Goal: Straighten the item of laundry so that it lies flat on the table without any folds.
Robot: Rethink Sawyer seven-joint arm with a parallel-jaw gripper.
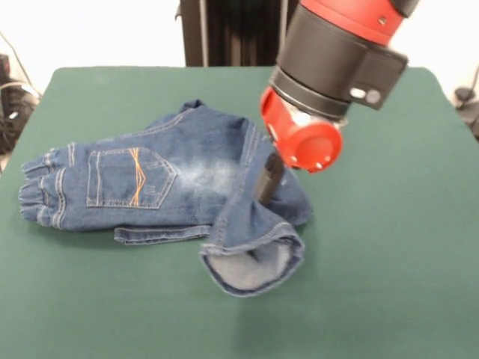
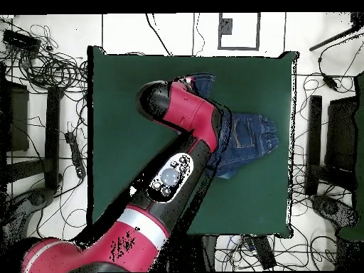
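lying crumpled on the table (image 1: pixel 389 284), the item of laundry (image 1: pixel 172 187) sits left of centre in the front view, its gathered waistband at the left and a back pocket with orange stitching facing up. one leg is folded over, its cuff open toward the camera. the gripper (image 1: pixel 268 179) is closed on the denim at that fold and holds it up off the table. overhead, the arm (image 2: pixel 181 117) covers much of the jeans.

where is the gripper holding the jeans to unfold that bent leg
It holds the jeans near the cuff of the folded-back leg, from above. The cuff gapes open and stands proud of the table.
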